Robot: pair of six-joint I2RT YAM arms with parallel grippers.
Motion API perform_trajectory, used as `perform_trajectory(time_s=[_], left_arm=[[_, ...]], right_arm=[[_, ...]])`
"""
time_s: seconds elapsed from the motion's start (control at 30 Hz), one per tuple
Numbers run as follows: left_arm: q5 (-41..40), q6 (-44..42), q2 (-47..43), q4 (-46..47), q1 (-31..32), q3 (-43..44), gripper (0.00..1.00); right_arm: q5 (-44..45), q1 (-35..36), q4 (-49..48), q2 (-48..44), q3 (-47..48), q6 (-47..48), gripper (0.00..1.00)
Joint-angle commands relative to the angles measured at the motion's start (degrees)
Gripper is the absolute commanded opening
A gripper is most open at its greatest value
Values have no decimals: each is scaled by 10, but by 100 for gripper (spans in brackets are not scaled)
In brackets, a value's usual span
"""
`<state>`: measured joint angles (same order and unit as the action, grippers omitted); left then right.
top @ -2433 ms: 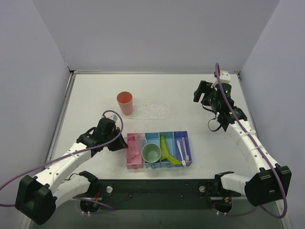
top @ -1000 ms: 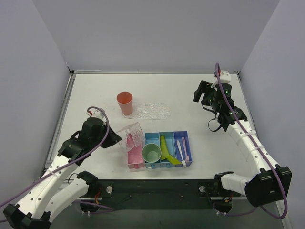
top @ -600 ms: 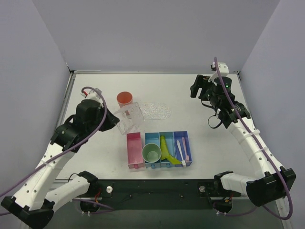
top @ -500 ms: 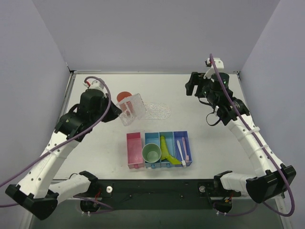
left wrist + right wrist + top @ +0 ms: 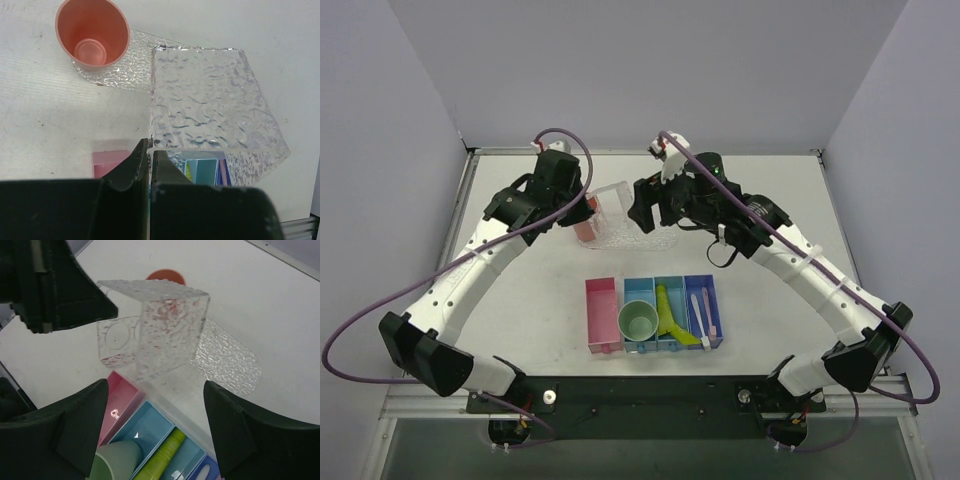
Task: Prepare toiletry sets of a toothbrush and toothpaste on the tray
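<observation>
Over the bench, seen from above, the left gripper (image 5: pixel 586 203) holds the clear rack (image 5: pixel 611 207) behind the tray (image 5: pixel 655 238), while toothbrush (image 5: pixel 697 310) and toothpaste (image 5: pixel 665 306) lie in the blue bins (image 5: pixel 672 279). Its wrist view shows jaws pinched on the rack's edge; I'd set it down level, clear of the pink cup (image 5: pixel 92 32). Right wrist: the right gripper (image 5: pixel 157 405) gapes wide, facing the rack.

Top view high from near edge, wrist views close, facing down, sharing the clear rack (image 5: pixel 210 115)
</observation>
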<state>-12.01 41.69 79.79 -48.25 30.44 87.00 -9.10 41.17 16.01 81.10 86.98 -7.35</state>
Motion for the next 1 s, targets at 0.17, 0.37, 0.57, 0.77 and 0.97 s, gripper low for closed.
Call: perform_trajectory(time_s=[0.17,0.37,0.57,0.77,0.97], left_arm=[[-12,5,19,39,17,57,0],[-12,33,14,63,29,42,0],[-5,45,21,71,38,41,0],[3,58,24,85,49,34,0],[17,57,22,108,51,25,0]], right_arm=[[7,53,63,85,96,23,70],[89,56,71,104,109,24,67],[173,59,82,132,132,24,64],[235,76,88,160,153,54,61],[270,80,99,177,168,58,42]])
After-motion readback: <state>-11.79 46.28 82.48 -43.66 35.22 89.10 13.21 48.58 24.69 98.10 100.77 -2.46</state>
